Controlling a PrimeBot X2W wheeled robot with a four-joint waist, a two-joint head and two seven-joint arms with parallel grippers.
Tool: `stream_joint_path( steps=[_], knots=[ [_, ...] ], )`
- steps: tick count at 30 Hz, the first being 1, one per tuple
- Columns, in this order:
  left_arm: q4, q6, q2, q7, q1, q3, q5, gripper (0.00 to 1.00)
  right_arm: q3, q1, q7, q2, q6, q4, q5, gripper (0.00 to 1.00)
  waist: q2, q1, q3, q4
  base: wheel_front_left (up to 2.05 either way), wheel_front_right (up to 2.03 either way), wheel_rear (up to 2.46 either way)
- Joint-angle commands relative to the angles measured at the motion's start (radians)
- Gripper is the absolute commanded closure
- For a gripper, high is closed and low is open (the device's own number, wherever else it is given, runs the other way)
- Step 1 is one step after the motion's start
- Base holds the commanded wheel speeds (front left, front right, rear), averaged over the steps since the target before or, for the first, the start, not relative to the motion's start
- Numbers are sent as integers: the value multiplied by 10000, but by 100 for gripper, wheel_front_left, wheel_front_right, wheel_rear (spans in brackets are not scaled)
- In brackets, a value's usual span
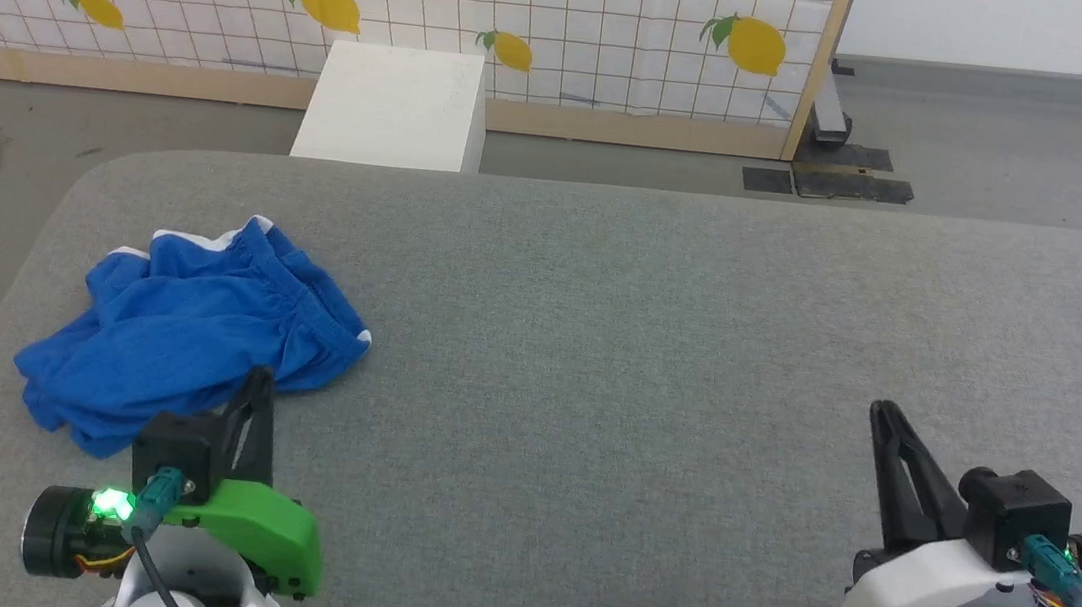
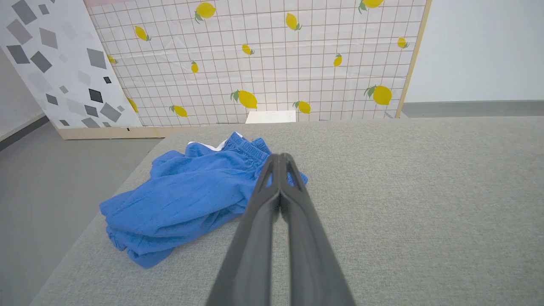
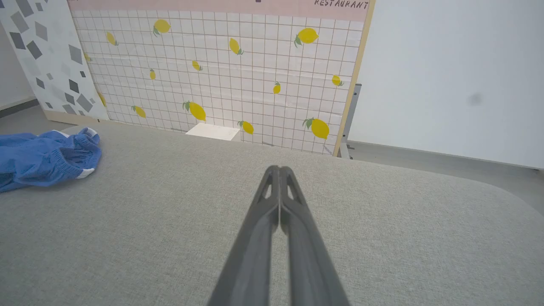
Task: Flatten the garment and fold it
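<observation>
**Blue shorts crumpled, both jaws closed on nothing**

The left jaws are pressed together and empty, tips at the near right edge of the garment; whether they touch it cannot be told. The right jaws, also pressed together, hang over the bare grey surface, well apart from it. The garment is a rumpled royal-blue heap near the surface's left edge, with a gathered waistband and white trim showing.

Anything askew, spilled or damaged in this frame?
Only the garment: it lies crumpled in a heap near the left edge of the grey surface, waistband bunched. No spill or damage shows. Left gripper and right gripper are shut.
</observation>
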Motion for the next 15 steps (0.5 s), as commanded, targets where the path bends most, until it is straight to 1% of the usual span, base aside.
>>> stream_joint_path(
  steps=[1, 15],
  knots=[
    [1, 0, 0, -2, 1, -3, -13, 0, 0, 1, -2, -2, 0, 5, 3, 0, 0, 0, 0, 0, 0, 0, 0],
    [198, 8, -3, -218, -9, -139, -155, 0, -61, 50, -219, -1, -1, 178, 229, 0, 0, 0, 9, -4, 0, 0, 0]
  ],
)
